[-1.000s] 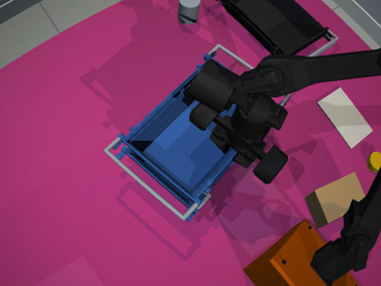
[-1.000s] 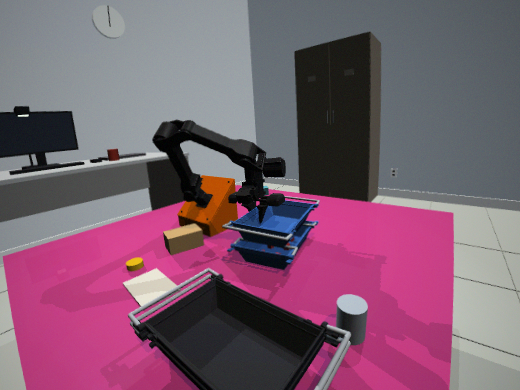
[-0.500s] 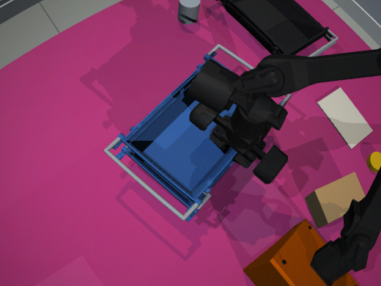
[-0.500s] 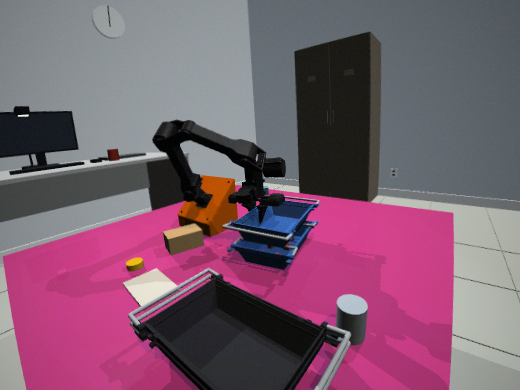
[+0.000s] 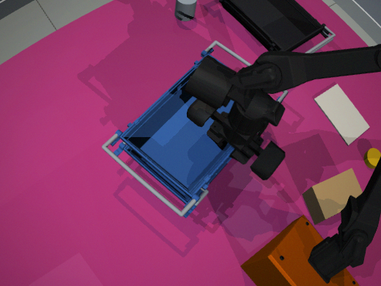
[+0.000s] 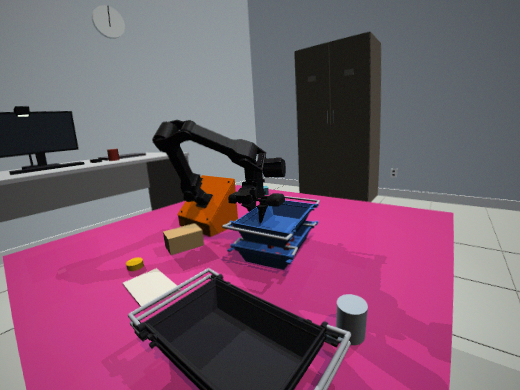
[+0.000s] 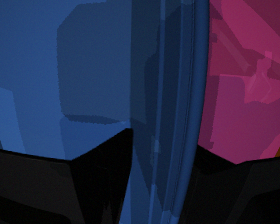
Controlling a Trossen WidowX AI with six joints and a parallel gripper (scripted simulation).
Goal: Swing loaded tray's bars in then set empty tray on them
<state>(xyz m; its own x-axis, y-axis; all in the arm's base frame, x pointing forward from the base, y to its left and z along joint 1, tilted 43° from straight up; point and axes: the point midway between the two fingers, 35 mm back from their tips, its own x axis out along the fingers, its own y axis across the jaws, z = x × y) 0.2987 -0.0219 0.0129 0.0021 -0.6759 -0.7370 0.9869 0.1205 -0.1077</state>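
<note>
The blue loaded tray (image 6: 259,258) stands on the table, with small red bits of its load (image 6: 272,246) showing in the exterior view. Its near bar (image 6: 294,249) shows in part at the rim, apparently turned inward; the far one is mostly hidden. The blue empty tray (image 5: 165,142) (image 6: 295,220) (image 7: 95,60) is over it, about level and lined up with it; whether it touches the bars cannot be told. Its own bars (image 5: 146,180) (image 6: 257,232) stick out at the ends. My gripper (image 5: 231,147) (image 6: 261,219) (image 7: 148,136) is shut on its long side wall.
A black tray (image 5: 261,14) (image 6: 240,344) with grey bars and a grey cylinder (image 5: 185,6) (image 6: 352,319) stand apart. A tan block (image 5: 335,193) (image 6: 184,239), white slab (image 5: 342,114) (image 6: 150,286), yellow disc (image 5: 373,158) (image 6: 134,264) and orange wedge (image 5: 293,252) (image 6: 217,199) are on the arm's side.
</note>
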